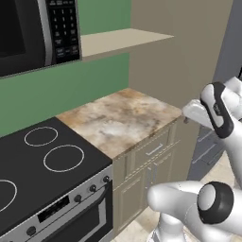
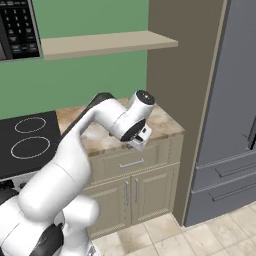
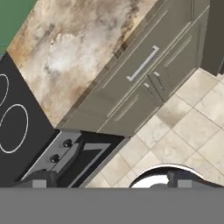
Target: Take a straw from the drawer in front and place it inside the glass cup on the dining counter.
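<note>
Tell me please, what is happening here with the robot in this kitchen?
A white robot arm is raised in front of a beige cabinet, with its gripper near the edge of the marbled worktop, above the drawer. The drawer is closed and the gripper holds nothing. Its fingers are open. A black stove stands to the left of the cabinet and a grey fridge to the right. The job looks hardly started.
</note>
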Available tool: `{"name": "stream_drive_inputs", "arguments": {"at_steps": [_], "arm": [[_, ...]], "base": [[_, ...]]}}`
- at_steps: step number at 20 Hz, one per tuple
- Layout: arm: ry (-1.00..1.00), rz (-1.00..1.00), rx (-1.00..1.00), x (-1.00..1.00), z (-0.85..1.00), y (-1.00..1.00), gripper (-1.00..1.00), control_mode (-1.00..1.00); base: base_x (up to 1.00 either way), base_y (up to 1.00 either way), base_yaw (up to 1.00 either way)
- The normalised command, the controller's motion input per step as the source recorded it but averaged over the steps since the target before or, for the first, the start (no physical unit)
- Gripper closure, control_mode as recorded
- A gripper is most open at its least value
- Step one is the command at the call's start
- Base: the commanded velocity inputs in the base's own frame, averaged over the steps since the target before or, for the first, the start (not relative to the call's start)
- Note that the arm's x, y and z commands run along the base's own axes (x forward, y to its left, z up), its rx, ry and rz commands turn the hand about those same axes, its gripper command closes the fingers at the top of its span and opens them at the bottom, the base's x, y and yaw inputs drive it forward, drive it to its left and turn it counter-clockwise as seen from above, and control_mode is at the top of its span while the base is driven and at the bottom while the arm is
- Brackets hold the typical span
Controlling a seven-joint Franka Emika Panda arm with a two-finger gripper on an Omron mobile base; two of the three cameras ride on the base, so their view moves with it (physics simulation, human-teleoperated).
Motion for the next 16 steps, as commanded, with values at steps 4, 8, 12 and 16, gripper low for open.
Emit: {"name": "stream_drive_inputs", "arguments": {"at_steps": [4,8,12,16], "arm": [[0.00,-0.05,0.28,0.00,-0.61,-0.32,-1.00,-1.00],[0.00,-0.05,0.26,0.03,-0.59,-0.28,-1.00,-1.00],[0.00,-0.05,0.24,0.13,-0.56,-0.16,-1.00,-1.00],[0.00,-0.03,0.22,0.26,-0.47,-0.10,-1.00,-1.00]], "base": [[0.00,0.00,0.00],[0.00,0.00,0.00],[0.00,0.00,0.00],[0.00,0.00,0.00]]}}
